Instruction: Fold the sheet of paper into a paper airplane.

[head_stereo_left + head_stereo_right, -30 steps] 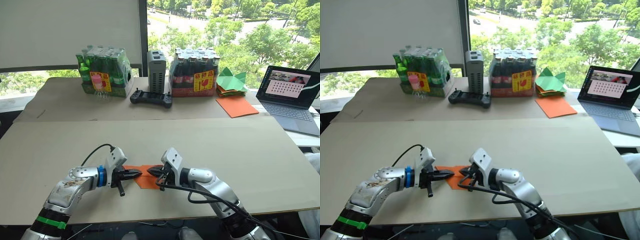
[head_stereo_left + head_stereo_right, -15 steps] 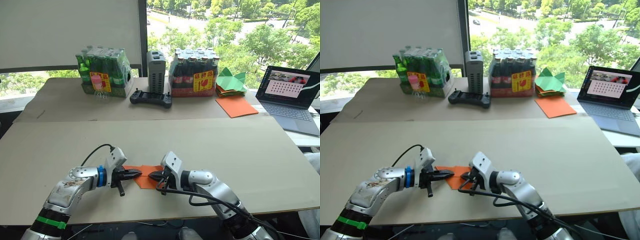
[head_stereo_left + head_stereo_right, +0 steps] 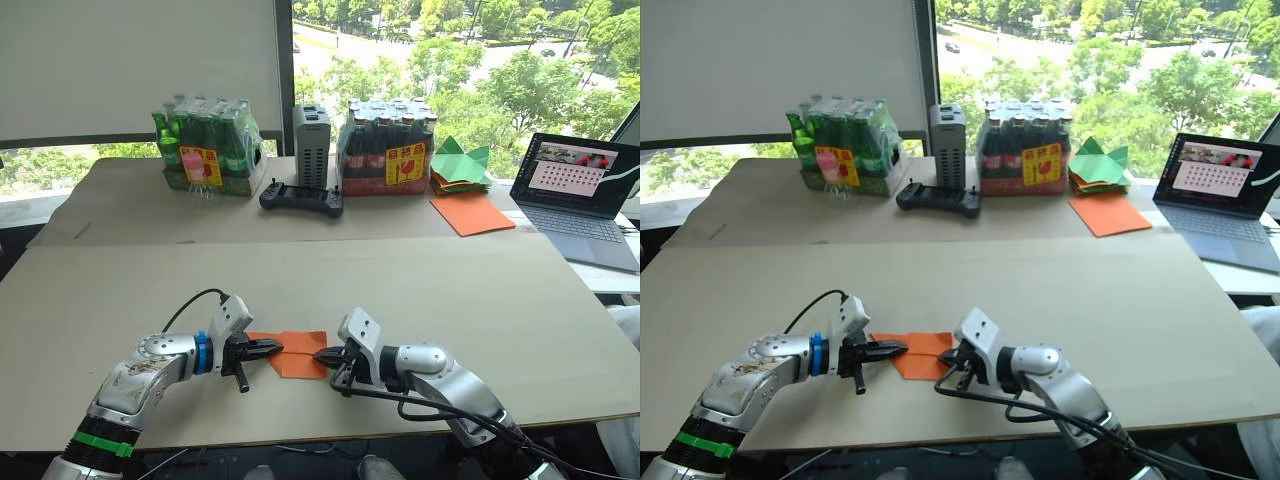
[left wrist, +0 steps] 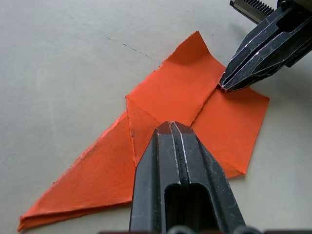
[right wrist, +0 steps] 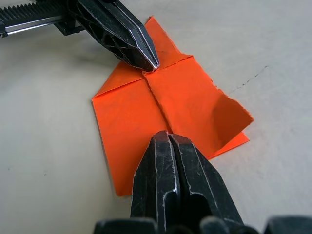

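1. The left gripper (image 3: 272,348) and right gripper (image 3: 324,355), both with fingers pressed together and holding nothing, pin the sheet of paper (image 3: 297,352) between them, tips on opposite ends of its centre crease.
2. Step in hand looks like flattening that crease; next probably calls for lifting a flap while one tip holds.
3. Far beyond them: game controller (image 3: 302,197), bottle packs (image 3: 389,147), green paper shapes (image 3: 462,164), laptop (image 3: 585,195). Nothing obstructs.

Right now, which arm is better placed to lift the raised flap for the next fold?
Probably the right gripper: its shut tips rest beside the curled flap of the sheet of paper, while the left gripper, also shut, pins the centre crease.
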You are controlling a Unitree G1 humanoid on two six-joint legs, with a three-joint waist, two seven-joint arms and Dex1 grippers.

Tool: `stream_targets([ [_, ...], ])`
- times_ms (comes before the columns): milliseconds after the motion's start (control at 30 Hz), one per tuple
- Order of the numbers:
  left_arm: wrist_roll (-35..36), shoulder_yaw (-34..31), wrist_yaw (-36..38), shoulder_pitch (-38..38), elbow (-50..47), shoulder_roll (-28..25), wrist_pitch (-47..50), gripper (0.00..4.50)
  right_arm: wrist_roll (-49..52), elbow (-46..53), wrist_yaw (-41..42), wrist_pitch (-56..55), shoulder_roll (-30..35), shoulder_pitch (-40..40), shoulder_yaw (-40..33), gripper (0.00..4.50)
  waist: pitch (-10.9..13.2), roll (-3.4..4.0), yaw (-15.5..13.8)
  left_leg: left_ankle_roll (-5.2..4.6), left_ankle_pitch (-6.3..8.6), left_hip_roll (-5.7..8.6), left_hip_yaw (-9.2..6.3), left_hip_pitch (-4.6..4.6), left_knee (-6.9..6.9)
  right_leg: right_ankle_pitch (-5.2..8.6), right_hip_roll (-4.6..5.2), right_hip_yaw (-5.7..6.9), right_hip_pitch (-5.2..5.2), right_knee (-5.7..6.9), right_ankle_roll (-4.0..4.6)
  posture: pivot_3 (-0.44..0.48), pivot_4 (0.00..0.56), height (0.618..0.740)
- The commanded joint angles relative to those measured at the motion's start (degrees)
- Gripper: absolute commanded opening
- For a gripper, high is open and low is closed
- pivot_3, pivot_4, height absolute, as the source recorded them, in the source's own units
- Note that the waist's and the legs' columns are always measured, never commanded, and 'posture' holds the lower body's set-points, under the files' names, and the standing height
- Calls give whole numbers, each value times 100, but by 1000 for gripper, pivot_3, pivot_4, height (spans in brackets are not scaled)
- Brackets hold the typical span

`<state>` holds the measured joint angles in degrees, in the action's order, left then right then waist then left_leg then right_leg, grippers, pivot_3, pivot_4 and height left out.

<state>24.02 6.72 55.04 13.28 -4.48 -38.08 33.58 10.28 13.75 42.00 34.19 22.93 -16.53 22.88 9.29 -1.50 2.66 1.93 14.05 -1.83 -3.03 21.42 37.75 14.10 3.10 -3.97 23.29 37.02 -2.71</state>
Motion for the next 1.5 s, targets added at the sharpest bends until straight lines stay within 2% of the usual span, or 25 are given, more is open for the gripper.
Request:
stream_targets([
  [33,-243,51,-48,-66,239,-108,52,0,-95,-211,-5,197,147,151,19,31,0,0,-1,-9,6,0,1,-18,-1,10,0,0,-19,-2,-5,0,150,740],
  [333,-247,22,-54,-96,290,-150,4,0,252,-75,146,225,-11,42,-171,31,0,0,1,-11,8,0,1,-23,-1,14,1,0,-22,0,-3,0,150,740],
  [433,-226,-10,-51,-136,257,-185,7,0,638,88,330,283,-53,-31,-441,31,0,0,2,-12,8,0,1,-21,-2,14,1,0,-20,0,-3,0,150,740],
  [533,-214,-37,-49,-199,208,-215,8,0,1445,295,459,530,-305,-234,-1048,31,2,1,19,-12,8,-1,1,-16,-2,14,0,-1,-15,0,-3,0,150,740],
  [667,-208,-54,-51,-237,173,-220,20,0,1765,325,341,654,-475,-409,-1359,31,3,2,21,-12,8,-5,0,-17,-3,14,-2,-1,-14,1,-2,0,150,740],
  [900,-185,-99,-89,-274,119,-187,41,0,1452,73,193,466,-412,-450,-1170,31,3,3,15,-12,8,-4,1,-15,-7,14,-1,0,-12,-1,-1,0,150,740],
  [1200,622,-657,-163,162,-339,-16,807,0,1360,-276,164,307,-518,-405,-1105,31,13,0,4,-12,8,-3,0,3,-7,14,-1,0,4,-1,-1,0,150,740],
  [1367,964,-843,-147,138,-701,-75,1167,0,1329,-353,187,247,-508,-409,-1088,31,13,0,-3,-12,7,-1,-1,88,0,-13,0,0,91,11,42,0,150,740],
  [1500,1245,-1113,-165,50,-956,-162,1397,0,1357,-346,183,246,-510,-404,-1113,31,14,-1,1,-12,8,-2,-2,90,-1,-14,0,1,93,10,43,0,150,740],
])
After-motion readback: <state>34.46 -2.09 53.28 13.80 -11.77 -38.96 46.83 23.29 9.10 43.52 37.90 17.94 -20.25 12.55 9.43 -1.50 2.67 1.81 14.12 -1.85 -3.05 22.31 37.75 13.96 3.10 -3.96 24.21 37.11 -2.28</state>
